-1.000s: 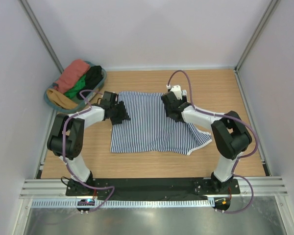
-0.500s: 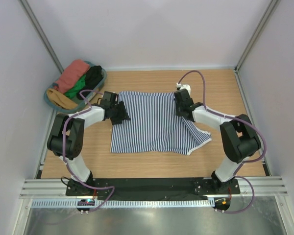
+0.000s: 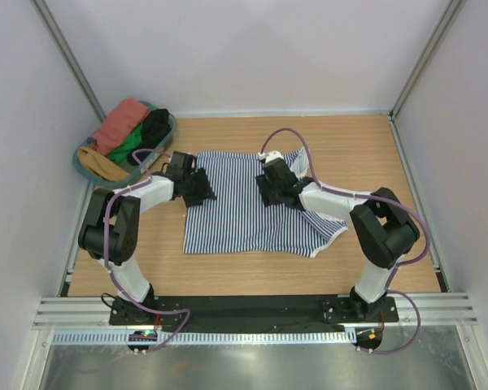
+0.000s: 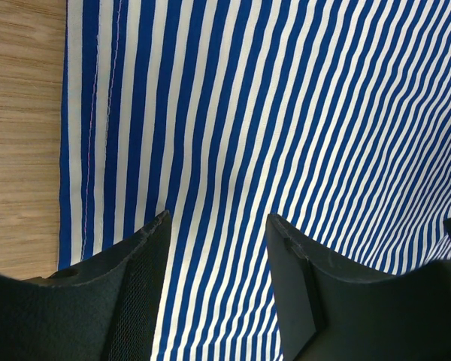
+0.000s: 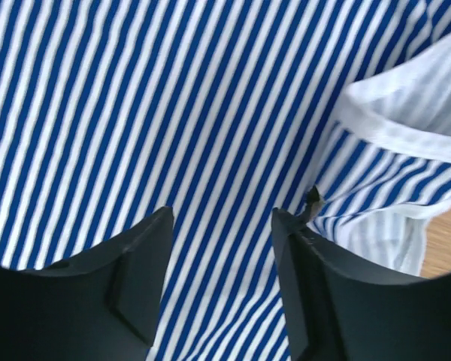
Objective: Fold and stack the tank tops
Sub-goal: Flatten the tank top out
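The navy-and-white striped tank top (image 3: 240,215) lies spread flat on the wooden table, and its upper right edge (image 3: 298,160) is turned inward. White trim (image 5: 395,129) shows on that turned part. My left gripper (image 3: 203,193) hovers open over the top's left hem (image 4: 90,135), with only flat stripes between its fingers (image 4: 139,286). My right gripper (image 3: 267,192) stands open over the middle of the cloth, holding nothing (image 5: 222,218). A rust-red garment (image 3: 122,122) lies bundled in the basket.
A blue-grey basket (image 3: 169,122) at the back left holds rust-red, green, black and yellow clothes. Bare wood (image 3: 358,146) lies right of and behind the top, with grey walls on three sides. The arm bases sit on the black rail (image 3: 252,307) in front.
The right gripper went out to the top's right edge, then came back left over the middle, and that upper right edge now lies turned inward. The left arm has not moved.
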Controlling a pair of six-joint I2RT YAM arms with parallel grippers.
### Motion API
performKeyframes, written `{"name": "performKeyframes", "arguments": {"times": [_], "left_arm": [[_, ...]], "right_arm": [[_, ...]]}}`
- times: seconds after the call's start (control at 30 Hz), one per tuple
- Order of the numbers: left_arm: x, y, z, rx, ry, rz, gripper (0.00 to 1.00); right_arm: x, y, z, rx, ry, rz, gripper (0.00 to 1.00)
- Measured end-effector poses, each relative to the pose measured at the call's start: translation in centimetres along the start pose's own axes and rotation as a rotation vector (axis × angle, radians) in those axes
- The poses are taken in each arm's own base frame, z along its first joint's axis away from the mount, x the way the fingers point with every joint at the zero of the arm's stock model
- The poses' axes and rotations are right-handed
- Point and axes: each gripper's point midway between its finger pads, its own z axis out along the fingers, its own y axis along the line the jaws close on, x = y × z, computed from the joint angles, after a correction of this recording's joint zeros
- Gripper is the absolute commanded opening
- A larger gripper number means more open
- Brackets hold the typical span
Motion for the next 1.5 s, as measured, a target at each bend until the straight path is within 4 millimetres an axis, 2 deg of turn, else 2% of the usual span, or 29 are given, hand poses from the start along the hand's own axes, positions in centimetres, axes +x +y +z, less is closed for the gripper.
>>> {"name": "performKeyframes", "arguments": {"times": [0.1, 0.3, 0.5, 0.63, 0.7, 0.8, 0.87, 0.9, 0.93, 0.97, 1.03, 1.1, 1.13, 1.17, 1.27, 1.37, 1.43, 1.5], "left_arm": [[0.0, 0.0, 0.0, 0.000, 0.000, 0.002, 0.56], [0.0, 0.0, 0.0, 0.000, 0.000, 0.005, 0.56], [0.0, 0.0, 0.0, 0.000, 0.000, 0.006, 0.56], [0.0, 0.0, 0.0, 0.000, 0.001, 0.011, 0.56], [0.0, 0.0, 0.0, 0.000, 0.001, 0.012, 0.56], [0.0, 0.0, 0.0, -0.001, 0.002, 0.013, 0.55], [0.0, 0.0, 0.0, -0.001, 0.003, 0.013, 0.55], [0.0, 0.0, 0.0, -0.001, 0.002, 0.013, 0.55], [0.0, 0.0, 0.0, -0.001, 0.003, 0.013, 0.55], [0.0, 0.0, 0.0, -0.001, 0.003, 0.013, 0.55], [0.0, 0.1, 0.0, -0.002, 0.002, 0.013, 0.55], [0.0, 0.1, 0.0, -0.002, 0.003, 0.013, 0.55], [0.0, 0.1, 0.0, -0.002, 0.003, 0.013, 0.55], [0.0, 0.1, 0.0, -0.002, 0.003, 0.013, 0.55], [0.0, 0.1, 0.0, -0.002, 0.003, 0.013, 0.55], [0.0, 0.1, 0.0, -0.002, 0.003, 0.013, 0.55], [0.0, 0.1, 0.0, -0.002, 0.003, 0.013, 0.55], [0.0, 0.1, 0.0, -0.002, 0.003, 0.013, 0.55]], "right_arm": [[-0.1, 0.8, -0.1, -0.018, -0.007, -0.016, 0.64], [-0.9, -1.2, 0.0, -0.037, -0.031, 0.079, 0.64], [-2.2, -5.7, -2.1, -0.056, -0.141, 0.289, 0.61], [-3.1, -8.9, -3.5, -0.029, -0.215, 0.420, 0.66], [-3.5, -10.0, -3.3, -0.030, -0.233, 0.487, 0.72], [-3.1, -10.9, -2.3, -0.034, -0.207, 0.570, 0.82], [-2.7, -11.5, -1.5, -0.019, -0.175, 0.616, 0.82], [-2.5, -11.7, -1.1, -0.008, -0.150, 0.648, 0.78], [-2.5, -11.8, -0.9, -0.004, -0.146, 0.660, 0.78], [-2.6, -12.0, -0.7, 0.000, -0.136, 0.685, 0.65], [-3.0, -12.2, -0.3, 0.004, -0.127, 0.717, 0.53], [-3.2, -12.4, 0.1, 0.011, -0.115, 0.754, 0.54], [-3.2, -12.5, 0.2, 0.015, -0.112, 0.770, 0.58], [-3.3, -12.6, 0.4, 0.019, -0.108, 0.788, 0.66], [-3.2, -13.1, 1.2, 0.033, -0.090, 0.824, 0.67], [-2.4, -13.6, 2.0, 0.050, -0.065, 0.856, 0.51], [-1.7, -13.9, 2.4, 0.063, -0.044, 0.878, 0.49], [-1.2, -14.1, 2.8, 0.070, -0.030, 0.891, 0.39]]}}
